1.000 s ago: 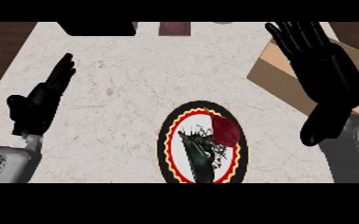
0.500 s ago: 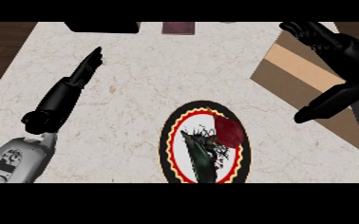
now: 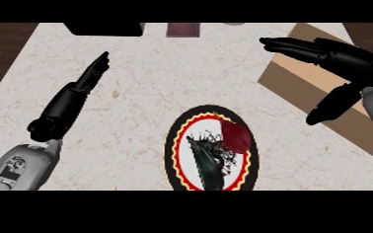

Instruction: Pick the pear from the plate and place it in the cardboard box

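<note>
A round plate (image 3: 173, 150) with a black rim and a red, white and green pattern lies at the lower middle of the counter. On its right half rests a dark red pear (image 3: 235, 135), with no hand touching it. The cardboard box (image 3: 285, 76) sits at the right edge, partly cut off. My right hand (image 3: 348, 60) hovers open above the box, fingers stretched to the left and thumb hanging down. It is up and right of the pear. My left hand (image 3: 70, 98) is open on the left, fingers straight and pointing up-right, well away from the plate.
A black object (image 3: 103, 28) stands at the counter's far edge, with a dark maroon block (image 3: 183, 28) beside it. The dark wooden border (image 3: 15, 39) shows at the far left. Bare marble lies between the plate and both hands.
My right hand has turned so its fingers point left over the box. My left arm has slid up and right onto the counter. The pear stayed on the plate.
</note>
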### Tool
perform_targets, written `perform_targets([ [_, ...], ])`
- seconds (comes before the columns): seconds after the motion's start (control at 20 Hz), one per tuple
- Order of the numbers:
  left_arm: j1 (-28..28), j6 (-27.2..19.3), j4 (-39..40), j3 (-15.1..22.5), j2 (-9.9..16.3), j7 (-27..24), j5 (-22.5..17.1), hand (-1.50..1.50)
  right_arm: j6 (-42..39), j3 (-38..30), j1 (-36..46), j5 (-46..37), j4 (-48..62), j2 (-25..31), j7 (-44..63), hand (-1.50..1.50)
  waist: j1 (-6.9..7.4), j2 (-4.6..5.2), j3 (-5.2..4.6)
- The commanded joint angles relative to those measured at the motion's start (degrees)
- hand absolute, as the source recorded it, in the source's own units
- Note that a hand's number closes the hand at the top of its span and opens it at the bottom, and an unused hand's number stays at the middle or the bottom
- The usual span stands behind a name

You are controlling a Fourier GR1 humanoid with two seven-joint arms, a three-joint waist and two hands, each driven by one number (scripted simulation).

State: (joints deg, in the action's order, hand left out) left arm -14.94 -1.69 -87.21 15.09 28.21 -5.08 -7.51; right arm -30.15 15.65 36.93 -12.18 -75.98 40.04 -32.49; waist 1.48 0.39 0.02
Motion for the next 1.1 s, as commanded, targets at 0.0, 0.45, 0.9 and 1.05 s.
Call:
perform_targets([
  [0.0,-1.0,-0.2,0.6,0.6,-1.2,1.3,0.9,0.0,-0.9,7.9,3.8,-9.5,-2.1,-0.5,0.1,-1.5,-0.16,-0.16,-0.06],
  [0.45,-1.3,0.8,2.7,-2.4,-2.6,0.7,2.2,0.0,-7.1,12.7,2.1,-16.4,-16.4,-3.7,15.6,-1.5,-1.84,-0.52,-0.06],
  [0.9,1.4,4.1,-1.0,-4.8,-3.2,1.1,3.9,0.0,-15.3,13.0,-2.2,-21.7,-20.7,-9.7,24.8,-1.5,-1.34,-0.42,-0.03],
  [1.05,0.2,6.4,4.4,-7.4,-2.9,-2.7,4.3,0.0,-14.0,15.0,-4.4,-25.5,-19.8,-12.1,24.5,-1.5,-1.4,-0.33,-0.04],
])
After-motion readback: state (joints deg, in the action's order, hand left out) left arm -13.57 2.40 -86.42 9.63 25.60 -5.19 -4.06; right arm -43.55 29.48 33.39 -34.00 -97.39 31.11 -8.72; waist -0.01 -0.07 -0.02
